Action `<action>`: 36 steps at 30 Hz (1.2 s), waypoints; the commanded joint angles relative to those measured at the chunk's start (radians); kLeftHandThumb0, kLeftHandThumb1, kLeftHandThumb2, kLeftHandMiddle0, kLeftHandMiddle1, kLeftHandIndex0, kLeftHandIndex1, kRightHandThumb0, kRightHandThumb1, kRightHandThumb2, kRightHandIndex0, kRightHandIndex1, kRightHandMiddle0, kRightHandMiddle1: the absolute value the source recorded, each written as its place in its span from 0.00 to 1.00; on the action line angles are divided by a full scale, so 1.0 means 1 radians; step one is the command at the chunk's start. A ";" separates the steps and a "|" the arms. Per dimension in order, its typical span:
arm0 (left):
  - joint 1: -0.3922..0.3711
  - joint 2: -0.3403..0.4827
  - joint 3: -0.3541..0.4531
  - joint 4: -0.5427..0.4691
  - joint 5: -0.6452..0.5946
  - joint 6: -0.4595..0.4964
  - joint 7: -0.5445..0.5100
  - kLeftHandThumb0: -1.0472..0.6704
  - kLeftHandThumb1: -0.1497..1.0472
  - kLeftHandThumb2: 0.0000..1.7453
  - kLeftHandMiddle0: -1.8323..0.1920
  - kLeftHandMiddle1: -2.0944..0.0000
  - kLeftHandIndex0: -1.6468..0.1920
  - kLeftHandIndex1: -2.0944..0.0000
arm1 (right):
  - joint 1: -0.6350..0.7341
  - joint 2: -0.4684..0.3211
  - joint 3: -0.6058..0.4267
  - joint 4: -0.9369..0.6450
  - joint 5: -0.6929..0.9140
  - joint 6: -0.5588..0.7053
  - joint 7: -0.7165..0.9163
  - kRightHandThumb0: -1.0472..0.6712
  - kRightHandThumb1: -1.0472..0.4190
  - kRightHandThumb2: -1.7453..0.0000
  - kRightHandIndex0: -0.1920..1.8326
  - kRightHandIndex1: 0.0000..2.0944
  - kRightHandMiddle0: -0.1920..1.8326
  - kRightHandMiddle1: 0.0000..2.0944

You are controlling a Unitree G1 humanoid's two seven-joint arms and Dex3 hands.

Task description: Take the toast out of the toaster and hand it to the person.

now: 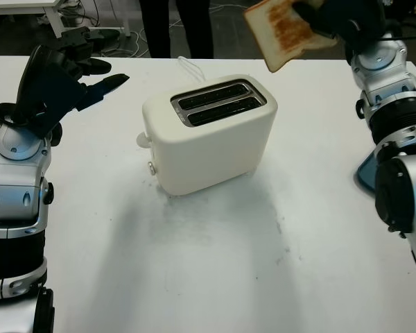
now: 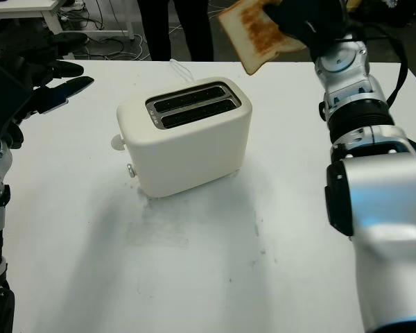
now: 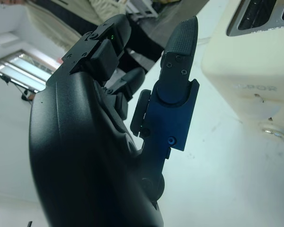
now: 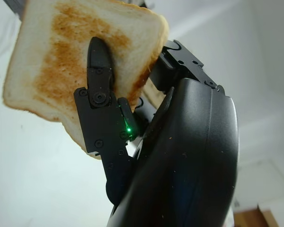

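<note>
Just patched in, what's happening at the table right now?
The right hand grips a browned slice of white toast, held up beyond the far right of the cream two-slot toaster, toward a person in dark trousers at the white table's far edge. The toaster's slots look empty. The left hand is open, left of the toaster.

Silver jointed arms, black 3-finger hands, person's dark trousers (image 1: 175, 28)
</note>
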State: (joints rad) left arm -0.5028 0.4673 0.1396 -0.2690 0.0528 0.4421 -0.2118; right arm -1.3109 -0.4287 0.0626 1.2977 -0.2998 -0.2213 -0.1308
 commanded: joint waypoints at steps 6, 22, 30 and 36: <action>0.017 -0.002 0.007 -0.012 0.003 -0.004 0.009 0.31 0.89 0.01 0.77 0.60 0.59 0.93 | 0.037 0.031 0.022 0.029 -0.031 0.066 -0.075 0.42 0.09 0.75 0.41 0.83 0.31 0.83; 0.018 -0.011 0.012 -0.012 -0.005 0.000 0.011 0.32 0.89 0.01 0.76 0.61 0.58 0.94 | 0.114 0.032 0.012 0.046 -0.042 0.046 -0.103 0.51 0.09 0.80 0.35 0.83 0.32 0.56; 0.018 -0.006 0.008 -0.013 0.001 -0.001 0.007 0.31 0.89 0.02 0.76 0.61 0.59 0.94 | 0.118 0.033 0.004 0.049 -0.043 0.068 -0.117 0.50 0.09 0.82 0.36 0.78 0.54 0.07; 0.020 -0.007 0.008 -0.015 0.003 -0.003 0.009 0.32 0.89 0.02 0.76 0.61 0.58 0.94 | 0.119 0.040 -0.015 0.049 -0.032 0.073 -0.108 0.50 0.09 0.82 0.38 0.83 0.32 0.71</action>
State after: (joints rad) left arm -0.4937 0.4565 0.1429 -0.2696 0.0533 0.4422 -0.2054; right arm -1.2034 -0.3931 0.0529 1.3440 -0.3408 -0.1420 -0.2377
